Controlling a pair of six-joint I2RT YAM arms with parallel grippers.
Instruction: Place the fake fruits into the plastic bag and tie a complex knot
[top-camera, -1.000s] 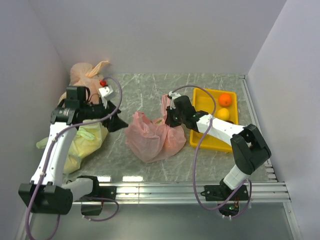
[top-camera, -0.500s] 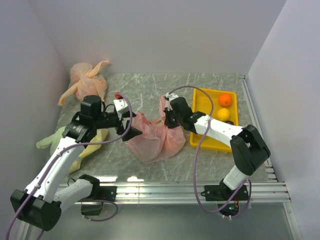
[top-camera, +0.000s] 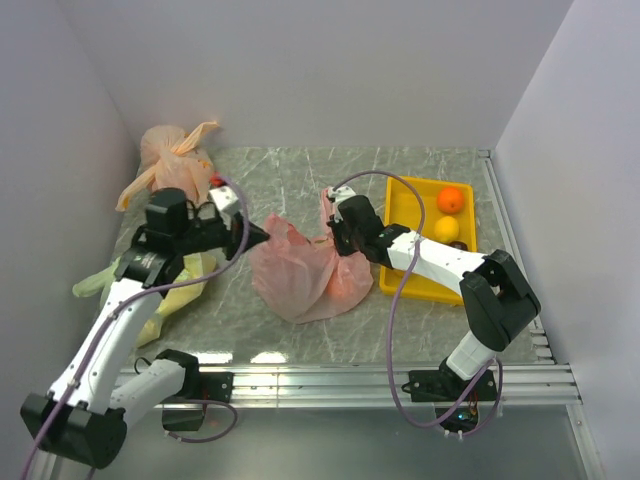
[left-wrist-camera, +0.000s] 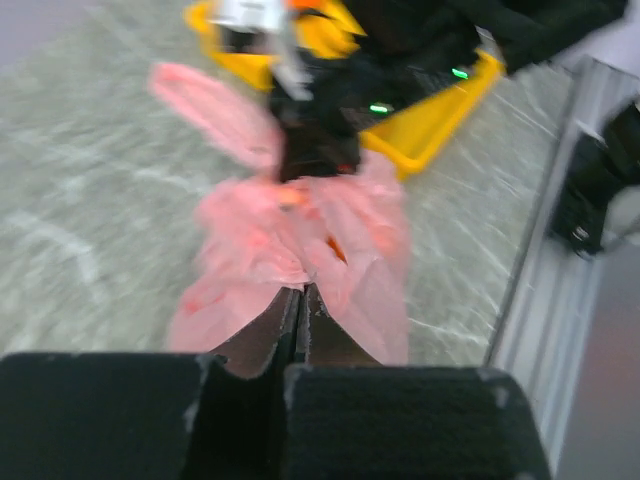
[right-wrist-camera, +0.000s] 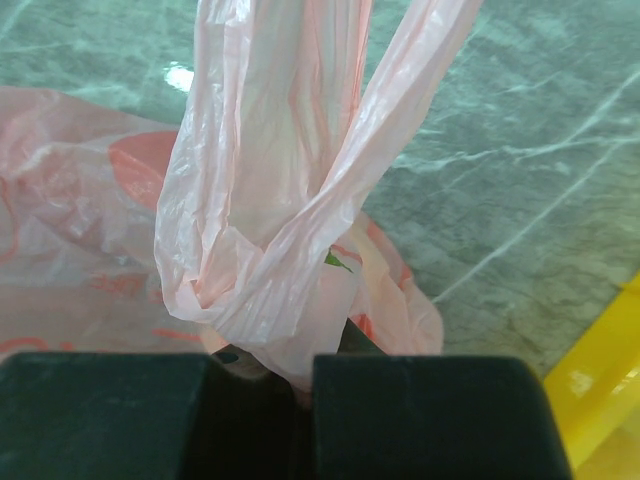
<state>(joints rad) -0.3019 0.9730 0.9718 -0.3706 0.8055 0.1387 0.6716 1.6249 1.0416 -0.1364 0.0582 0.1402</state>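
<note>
The pink plastic bag (top-camera: 305, 280) lies on the marble table between both arms. My left gripper (top-camera: 262, 233) is shut, its tips well above the bag's left edge (left-wrist-camera: 250, 240). On the bag's right side, my right gripper (top-camera: 336, 240) is shut on the raised handle strips. In the right wrist view these strips wrap around each other in a loose knot (right-wrist-camera: 255, 295) just above the jaws. A green leaf (right-wrist-camera: 337, 262) shows through the film. Two fake fruits, an orange one (top-camera: 450, 200) and a yellow one (top-camera: 447, 229), sit in the yellow tray (top-camera: 405, 270).
An orange-peach tied bag (top-camera: 175, 160) sits in the far left corner. A yellow-green bag (top-camera: 165, 290) lies under my left arm. Walls close in on three sides. A metal rail (top-camera: 380, 375) runs along the near edge.
My left arm moved only a little near the pink bag's left edge, and its gripper went from open to shut. The right gripper kept its hold and barely moved.
</note>
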